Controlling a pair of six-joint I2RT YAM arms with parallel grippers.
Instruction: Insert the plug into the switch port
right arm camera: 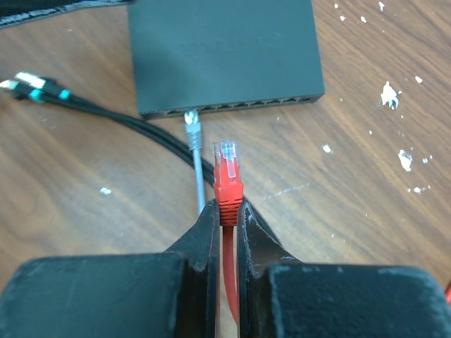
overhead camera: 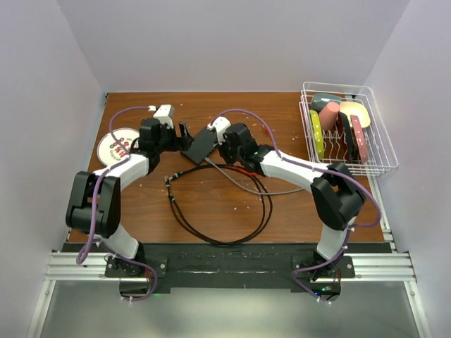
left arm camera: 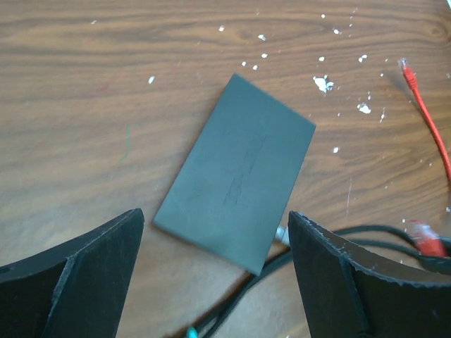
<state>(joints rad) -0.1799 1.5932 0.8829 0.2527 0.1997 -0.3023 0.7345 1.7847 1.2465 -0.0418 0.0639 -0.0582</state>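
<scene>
The flat black box (overhead camera: 201, 144) lies on the wooden table, also in the left wrist view (left arm camera: 236, 169) and the right wrist view (right arm camera: 222, 49). Its row of ports (right arm camera: 239, 105) faces my right gripper. A grey cable's plug (right arm camera: 192, 127) sits at a port near the row's left end. My right gripper (right arm camera: 227, 211) is shut on the red plug (right arm camera: 227, 172), its clear tip pointing at the ports, a short gap away. My left gripper (left arm camera: 215, 232) is open above the box's near end, touching nothing.
Black cables (overhead camera: 218, 204) loop on the table before the box, and a grey cable (overhead camera: 246, 184) crosses them. A second red plug end (left arm camera: 409, 70) lies right of the box. A white wire rack (overhead camera: 345, 130) with dishes stands at back right. A round plate (overhead camera: 116, 144) lies at left.
</scene>
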